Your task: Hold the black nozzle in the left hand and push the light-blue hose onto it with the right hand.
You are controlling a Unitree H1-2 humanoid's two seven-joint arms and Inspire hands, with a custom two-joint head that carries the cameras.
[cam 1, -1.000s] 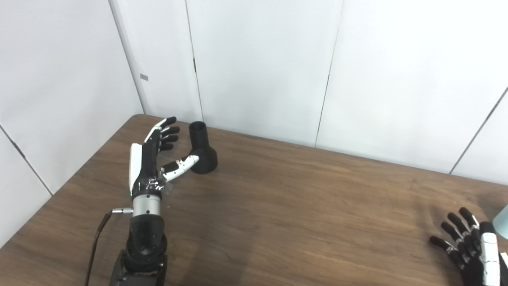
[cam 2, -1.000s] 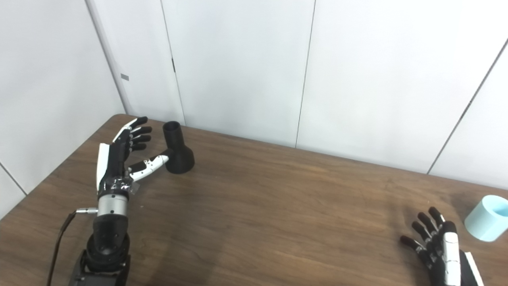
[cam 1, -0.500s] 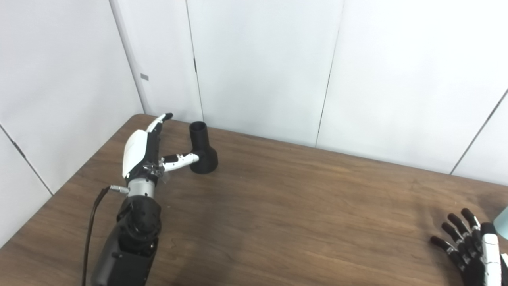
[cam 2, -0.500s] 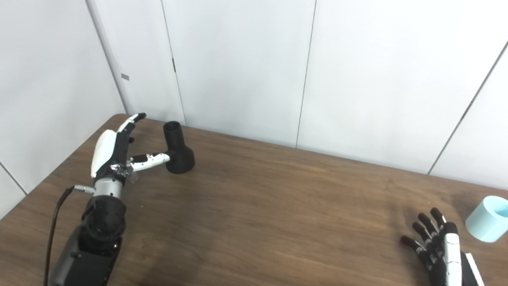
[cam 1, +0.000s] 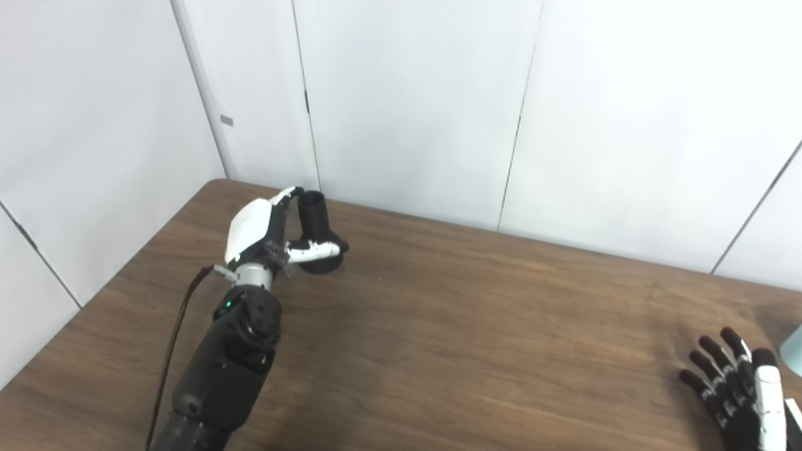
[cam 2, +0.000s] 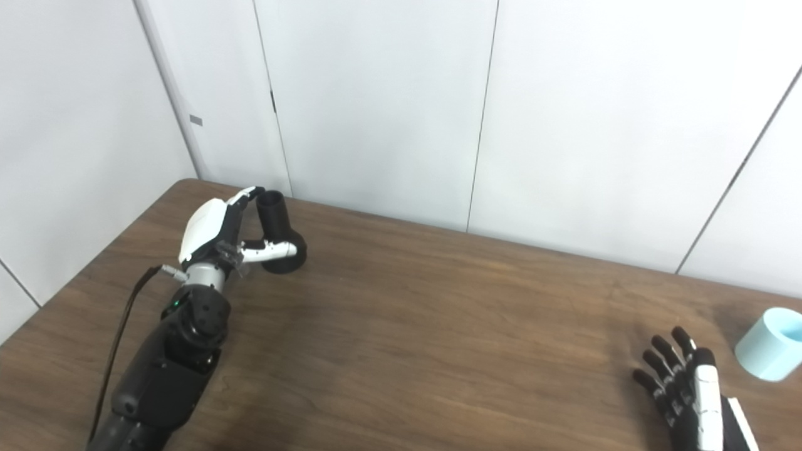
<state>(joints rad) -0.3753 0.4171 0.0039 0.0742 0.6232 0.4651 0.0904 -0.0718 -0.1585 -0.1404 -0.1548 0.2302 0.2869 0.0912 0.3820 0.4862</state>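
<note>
Standing upright, narrow end up: black nozzle (cam 1: 316,233) | left hand (cam 1: 260,228) cupped around it, grip unclear | right hand (cam 2: 689,391) spread

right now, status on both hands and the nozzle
Left robot hand wrapping the black funnel-shaped nozzle, grip not confirmed. Right robot hand open, beside the light-blue hose piece. Nothing between them on the brown wooden table.

You are looking down on a dark brown wood-grain bench (cam 1: 476,326) with a rounded far-left corner. Behind it stand plain white wall panels (cam 1: 407,106), split by thin dark vertical seams, with another panel wall angling along the bench's left edge. A small grey tag (cam 1: 227,120) sits on the corner post. The light is even and soft.
</note>
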